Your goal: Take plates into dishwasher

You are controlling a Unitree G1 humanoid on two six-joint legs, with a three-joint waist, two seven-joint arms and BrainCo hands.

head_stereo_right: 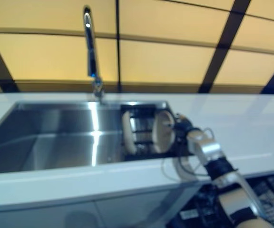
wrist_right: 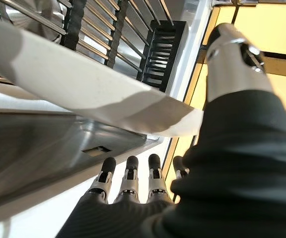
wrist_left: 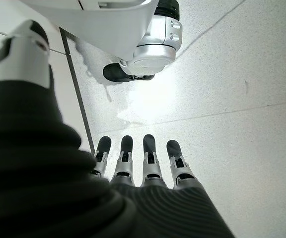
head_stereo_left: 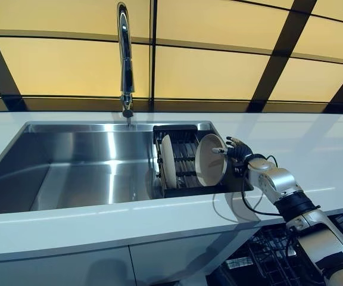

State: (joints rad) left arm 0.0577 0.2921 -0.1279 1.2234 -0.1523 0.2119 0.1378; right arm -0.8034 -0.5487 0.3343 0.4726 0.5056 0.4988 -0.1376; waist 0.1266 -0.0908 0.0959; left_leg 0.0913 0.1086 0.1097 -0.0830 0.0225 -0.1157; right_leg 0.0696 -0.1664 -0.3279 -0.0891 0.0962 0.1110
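We have our right hand (head_stereo_left: 238,150) at the nearer cream plate (head_stereo_left: 210,159), which stands on edge in the black dish rack (head_stereo_left: 186,179) at the right end of the stainless sink (head_stereo_left: 70,173). In the right wrist view the thumb (wrist_right: 232,54) rises on one side of the rim and the fingers (wrist_right: 130,178) lie along the other, so we judge the hand open around the rim, not yet pinching. To do this well, we should close squarely on the rim and lift straight up, clear of the rack's wires, before swinging toward the dishwasher basket (head_stereo_left: 278,250) that shows below the white bench (head_stereo_left: 100,223). A second plate (head_stereo_left: 168,161) stands further in. The plates look glazed, smooth and slippery; the rack is thin ribbed wire; the chrome tap (head_stereo_left: 124,56) arches above. Our left hand (wrist_left: 138,168) hangs low, fingers straight, grasping nothing.
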